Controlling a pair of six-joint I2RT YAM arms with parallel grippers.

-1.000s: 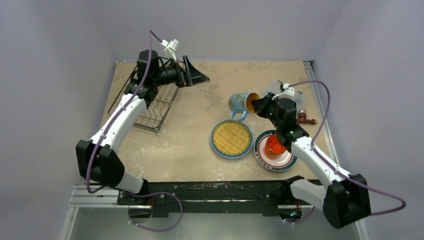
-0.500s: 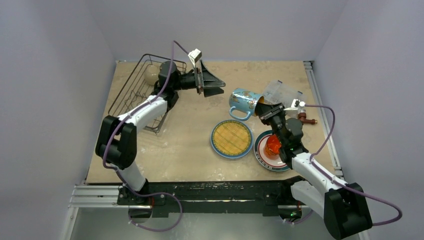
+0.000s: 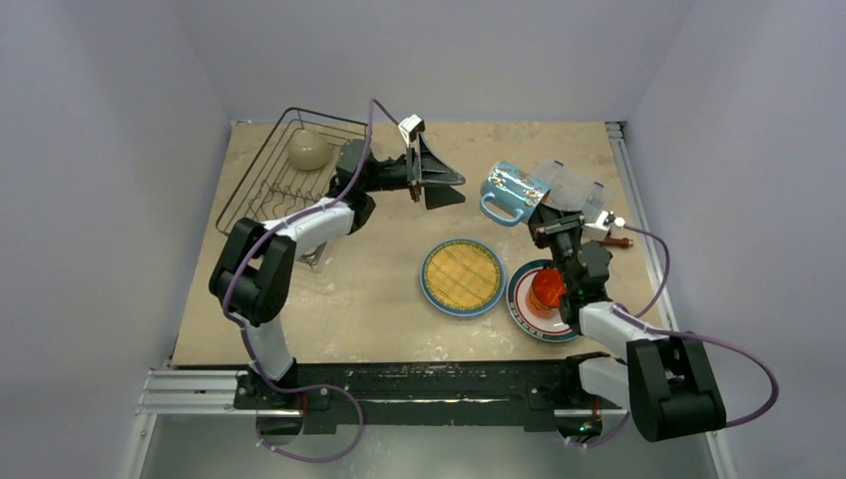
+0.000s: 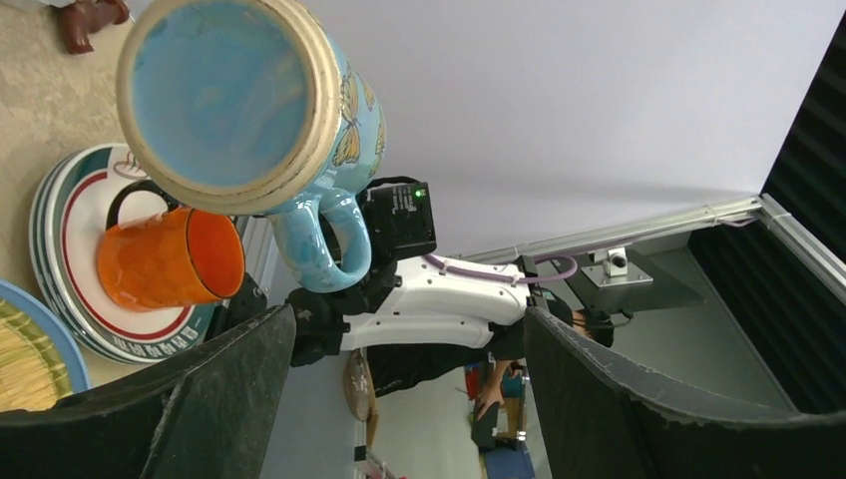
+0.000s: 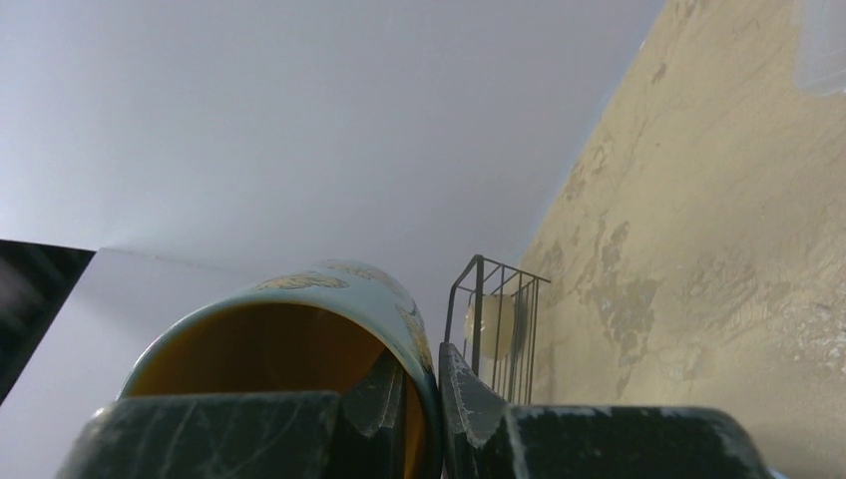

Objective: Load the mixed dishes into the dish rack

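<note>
The right claw [image 5: 421, 384] clamps the rim of the blue mug [image 3: 507, 188], one finger inside, toward 10 o'clock; the left claw [image 3: 439, 184] stands wide apart, empty, facing 3 o'clock.

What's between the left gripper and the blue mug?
Nothing: in the top view, only bare tabletop separates the left gripper from the blue mug.

You have printed lettering in view on the rim of the plate under the orange mug. The pale blue glazed mug [image 4: 239, 110] bears butterfly pictures only, without letters.
</note>
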